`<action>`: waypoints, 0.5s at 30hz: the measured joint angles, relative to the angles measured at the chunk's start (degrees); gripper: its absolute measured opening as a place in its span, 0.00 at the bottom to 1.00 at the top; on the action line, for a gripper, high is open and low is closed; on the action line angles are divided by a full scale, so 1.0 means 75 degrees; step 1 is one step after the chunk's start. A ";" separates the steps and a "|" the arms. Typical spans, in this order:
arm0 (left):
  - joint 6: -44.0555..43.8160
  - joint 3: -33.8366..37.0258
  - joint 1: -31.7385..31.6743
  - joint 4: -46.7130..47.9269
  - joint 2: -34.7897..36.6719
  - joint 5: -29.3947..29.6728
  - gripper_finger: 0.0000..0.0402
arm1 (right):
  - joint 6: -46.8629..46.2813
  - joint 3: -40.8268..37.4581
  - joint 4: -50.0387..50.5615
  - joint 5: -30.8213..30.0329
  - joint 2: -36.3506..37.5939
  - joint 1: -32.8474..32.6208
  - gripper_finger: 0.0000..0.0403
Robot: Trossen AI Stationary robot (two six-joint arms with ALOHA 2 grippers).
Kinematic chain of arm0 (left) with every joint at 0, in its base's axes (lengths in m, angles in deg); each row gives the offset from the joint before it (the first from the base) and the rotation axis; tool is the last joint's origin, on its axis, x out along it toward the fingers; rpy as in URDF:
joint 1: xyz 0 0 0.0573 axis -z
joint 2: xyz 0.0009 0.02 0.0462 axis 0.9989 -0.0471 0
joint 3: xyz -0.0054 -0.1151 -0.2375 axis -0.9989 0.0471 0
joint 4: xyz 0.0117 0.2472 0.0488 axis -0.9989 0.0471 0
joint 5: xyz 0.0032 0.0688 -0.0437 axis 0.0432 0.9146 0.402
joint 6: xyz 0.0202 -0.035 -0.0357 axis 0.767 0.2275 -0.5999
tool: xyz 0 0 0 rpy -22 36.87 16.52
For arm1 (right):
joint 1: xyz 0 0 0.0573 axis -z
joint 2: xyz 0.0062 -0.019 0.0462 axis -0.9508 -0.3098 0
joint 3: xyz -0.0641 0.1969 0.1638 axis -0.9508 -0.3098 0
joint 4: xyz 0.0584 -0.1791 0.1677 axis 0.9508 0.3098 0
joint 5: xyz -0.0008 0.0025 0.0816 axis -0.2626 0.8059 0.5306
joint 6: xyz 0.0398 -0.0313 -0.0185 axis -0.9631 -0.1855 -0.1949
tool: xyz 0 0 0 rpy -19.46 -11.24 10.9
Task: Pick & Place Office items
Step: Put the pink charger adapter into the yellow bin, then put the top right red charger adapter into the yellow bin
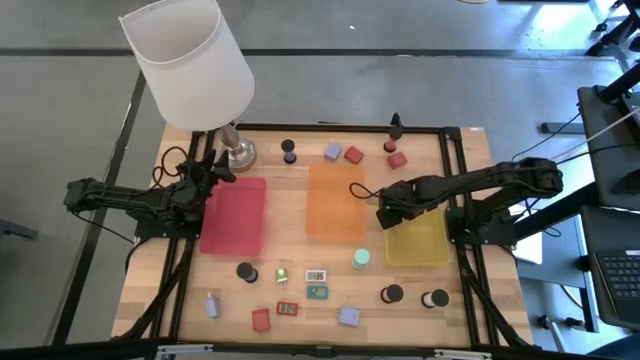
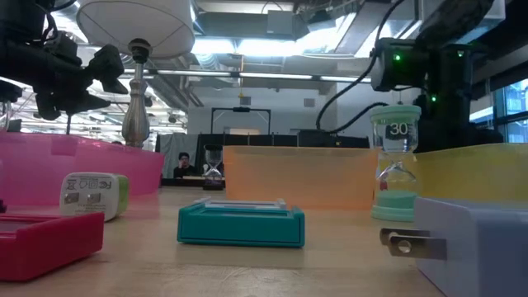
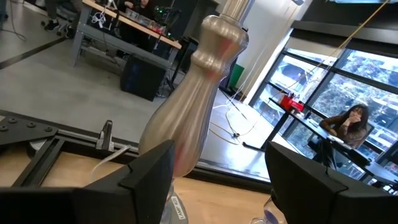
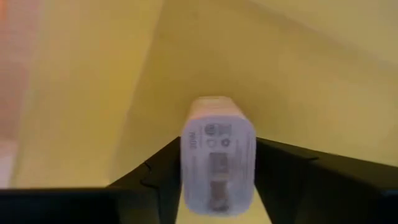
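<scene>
Right hand (image 1: 384, 212) clamped on white charger (image 4: 217, 163) — over yellow tray (image 1: 425, 247), left hand (image 1: 213, 176) apart.

Lamp stem (image 3: 193, 118) stands directly ahead of my left gripper (image 1: 213, 178), blocking forward travel. Below my right gripper (image 1: 385, 212), yellow tray (image 1: 425, 245) floor lies bare.

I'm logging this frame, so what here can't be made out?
- Print on the lavender charger held by the right claw: blurred, right wrist view.
- Labels on the small flat rectangles: too small, high view.
- Lamp shade: cut off by the edge, left wrist view; left claw open beside its stem.
</scene>
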 joint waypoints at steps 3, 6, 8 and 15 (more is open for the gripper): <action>0.0000 0.0003 0.0000 0.0000 0.0003 0.0006 0.61 | 0.0002 0.0184 0.0096 -0.0074 0.0202 -0.0002 0.52; 0.0000 0.0003 0.0000 0.0000 0.0003 0.0006 0.61 | 0.0102 0.0408 0.0393 -0.0286 0.0441 0.0003 0.58; 0.0000 0.0002 0.0001 0.0000 0.0003 0.0009 0.61 | 0.0229 0.0683 0.0803 -0.0341 0.0611 0.0036 0.62; 0.0000 0.0003 0.0000 0.0000 0.0003 0.0012 0.61 | 0.2042 0.2105 0.2547 -0.1355 0.1077 0.0276 0.67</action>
